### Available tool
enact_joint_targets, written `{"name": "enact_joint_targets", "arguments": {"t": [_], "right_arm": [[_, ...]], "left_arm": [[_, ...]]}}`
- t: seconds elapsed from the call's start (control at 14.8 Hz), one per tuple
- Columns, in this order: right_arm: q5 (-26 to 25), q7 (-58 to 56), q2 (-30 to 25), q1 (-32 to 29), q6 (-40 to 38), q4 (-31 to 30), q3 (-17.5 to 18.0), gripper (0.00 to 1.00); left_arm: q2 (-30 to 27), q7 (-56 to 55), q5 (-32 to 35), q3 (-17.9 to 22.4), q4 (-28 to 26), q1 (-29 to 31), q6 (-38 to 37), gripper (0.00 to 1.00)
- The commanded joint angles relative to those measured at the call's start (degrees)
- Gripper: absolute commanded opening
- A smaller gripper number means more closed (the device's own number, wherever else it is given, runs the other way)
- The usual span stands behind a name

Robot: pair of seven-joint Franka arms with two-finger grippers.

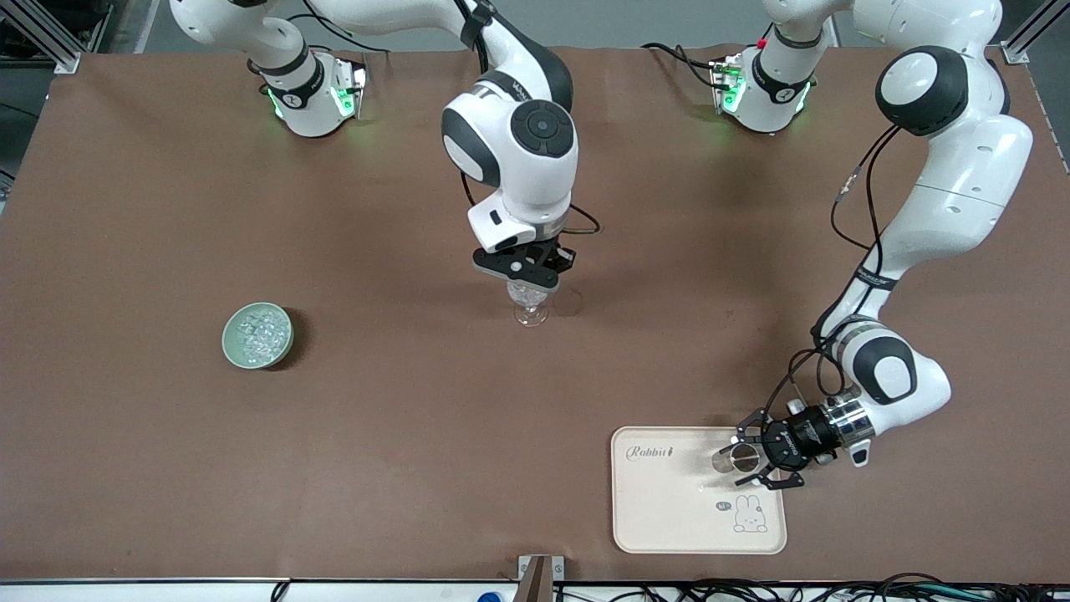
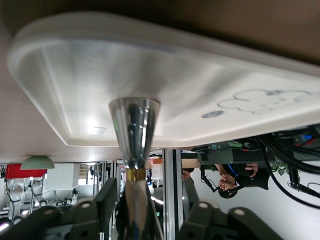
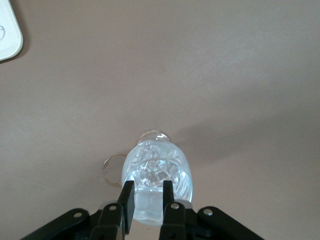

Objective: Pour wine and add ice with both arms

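Two grippers, only the left low: right gripper (image 1: 525, 283) narrow-fingered over the glass (image 1: 530, 303) of ice (image 3: 152, 167); left gripper (image 1: 756, 457) wide around a steel cup (image 1: 726, 461).

"Rabbit" in script on the cream tray (image 1: 660, 502), beside rabbit drawing

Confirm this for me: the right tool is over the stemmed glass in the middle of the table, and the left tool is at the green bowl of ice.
One part is wrong. The left tool is not at the green bowl; it is at a metal cup on the cream tray, as the front view shows. The right tool is indeed over the stemmed glass mid-table.
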Motion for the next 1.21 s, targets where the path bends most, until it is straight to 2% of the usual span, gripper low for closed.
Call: {"name": "enact_joint_targets", "arguments": {"t": [0.0,0.13,0.2,0.34,0.4,0.54,0.61,0.74,0.88,1.01,1.15], "right_arm": [[-1.4,-0.4,0.0,-0.6,0.7,-0.3,0.1,0.05],[-1.4,-0.9,-0.1,-1.2,1.0,-0.3,0.1,0.09],[-1.3,-2.3,-0.1,-1.3,1.0,-0.3,0.1,0.27],[-1.4,-2.7,-0.1,-1.4,1.0,-0.3,0.0,0.92],[-1.4,-2.7,-0.1,-1.4,0.9,-0.3,0.0,0.98],[-1.3,-2.9,-0.2,-1.5,0.4,-0.2,-0.1,1.0],[-1.3,-3.0,-0.3,-1.8,0.4,-0.2,-0.1,1.0],[-1.3,-4.7,-0.8,-3.1,0.3,-0.3,-0.1,1.0],[-1.3,-10.3,-2.1,-5.2,-4.5,-0.2,-0.2,1.0],[-1.3,-16.6,-4.5,-8.8,-7.7,-0.4,-0.3,1.0],[-1.3,-24.8,-8.3,-14.0,-11.2,-1.4,-0.3,1.0]], "left_arm": [[-6.1,0.0,10.9,1.5,-1.6,1.2,-4.8,1.0],[-9.3,-1.3,21.5,1.5,-1.4,2.1,-9.5,1.0],[-11.0,-1.6,25.9,1.5,-1.4,2.9,-12.0,1.0],[-14.6,-1.6,36.2,1.3,-1.2,3.4,-16.4,1.0],[-16.5,-1.4,42.5,0.9,-1.2,3.3,-18.4,1.0],[-21.0,1.1,54.0,-1.9,-1.3,3.3,-23.1,1.0],[-22.6,2.1,57.6,-3.0,-1.2,3.4,-25.5,1.0],[-26.5,5.3,61.7,-4.1,-1.3,3.4,-29.6,1.0],[-30.8,13.5,64.4,-4.1,-1.6,3.3,-33.7,1.0],[-35.1,20.8,65.5,-4.1,-1.4,3.2,-34.7,1.0],[-39.3,24.7,69.9,-4.2,-1.6,2.7,-35.6,1.0]]}}
